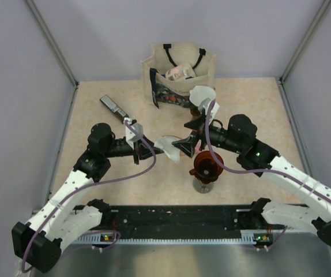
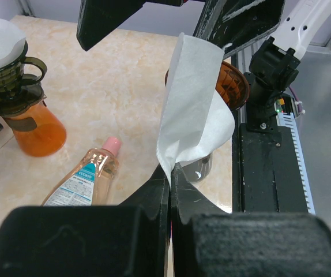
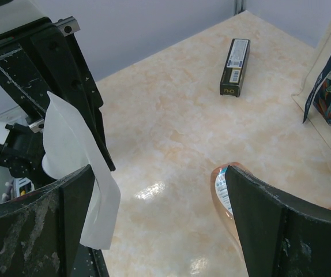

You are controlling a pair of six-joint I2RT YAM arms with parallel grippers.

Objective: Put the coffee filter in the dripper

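**Item 1. Coffee filter (image 2: 191, 109)**, one held: thin white paper, a folded cone, creased and limp. It is pinched at its lower seam by the left gripper (image 2: 170, 173), whose jaws are closed fully on it. It is held in the air just beside the amber dripper (image 1: 207, 164), not in it.

**Item 2. Right gripper (image 3: 158, 173)**: black fingers, scuffed, spread wide, nothing grasped. The filter's free edge hangs by the inner face of one finger; contact cannot be told.

**Item 3. Drippers, two.** The amber one is ribbed, translucent and set on a clear glass stand. A smoky dripper (image 2: 12, 69) with its own white filter sits on an orange carafe (image 2: 36, 130).

**Item 4. Sundries, one each.** Pink-capped bottle (image 2: 87, 176), lying flat; black carton (image 3: 234, 66), oblong; cloth tote bag (image 1: 180, 72) at the far wall.

**Item 5. Table (image 1: 96, 184)**: mottled beige, glossy, walled on three sides. Bare surface is left at the near left.
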